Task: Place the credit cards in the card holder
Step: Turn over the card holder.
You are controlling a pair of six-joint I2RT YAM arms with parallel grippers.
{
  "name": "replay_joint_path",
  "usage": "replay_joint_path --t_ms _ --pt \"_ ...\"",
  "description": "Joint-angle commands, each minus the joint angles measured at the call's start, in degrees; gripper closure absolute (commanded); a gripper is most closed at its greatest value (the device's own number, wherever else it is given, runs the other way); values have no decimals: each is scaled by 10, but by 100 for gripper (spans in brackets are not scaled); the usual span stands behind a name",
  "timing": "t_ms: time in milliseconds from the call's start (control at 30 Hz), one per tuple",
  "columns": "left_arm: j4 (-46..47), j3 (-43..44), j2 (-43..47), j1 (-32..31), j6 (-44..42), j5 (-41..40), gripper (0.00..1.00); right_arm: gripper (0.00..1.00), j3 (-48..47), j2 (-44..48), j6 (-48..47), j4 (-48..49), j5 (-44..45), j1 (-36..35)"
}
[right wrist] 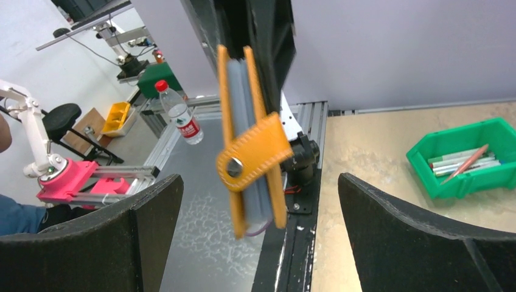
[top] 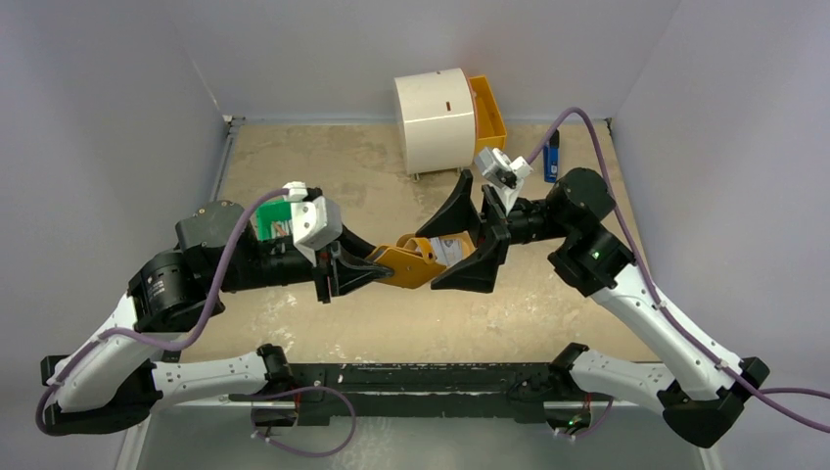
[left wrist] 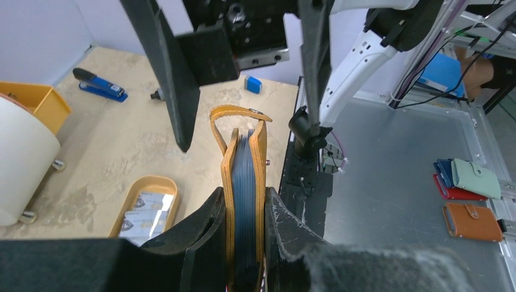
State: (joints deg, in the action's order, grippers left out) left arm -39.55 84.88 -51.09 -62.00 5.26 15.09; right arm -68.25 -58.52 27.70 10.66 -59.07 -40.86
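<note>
Card holder (top: 409, 266) gripped by left end effector (top: 377, 272), right end effector (top: 462, 243) spread.

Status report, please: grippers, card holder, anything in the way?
Left gripper shut on tan leather card holder, held aloft. Right gripper open, empty. Pale cards in orange oval tray. Nothing blocking.

the top view looks down from high behind the robot, wide, taking in the whole table (top: 294, 176). both wrist views sit low and very near, facing each other across the card holder (top: 409, 262), mid-frame in all three. top and left wrist views share the white drum (top: 436, 119).
</note>
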Motion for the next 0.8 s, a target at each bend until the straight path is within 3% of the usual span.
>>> replay_joint_path --t_ms 0,200,400,533,667,767 --pt "56 33 1 1 -11 31 100 1 -16 -2 -23 -24 11 0" --pt "54 36 -5 1 -17 24 100 5 -3 0 7 17 18 0" --pt "64 36 -5 0 -22 13 100 26 19 -8 71 87 -6 0" --pt "70 37 -7 1 -22 12 100 38 22 -9 77 86 -10 -3" --pt "78 34 -6 0 -23 7 100 43 20 -13 75 78 -11 -12" --pt "84 31 -4 1 -24 1 100 56 17 -16 67 66 -9 -16"
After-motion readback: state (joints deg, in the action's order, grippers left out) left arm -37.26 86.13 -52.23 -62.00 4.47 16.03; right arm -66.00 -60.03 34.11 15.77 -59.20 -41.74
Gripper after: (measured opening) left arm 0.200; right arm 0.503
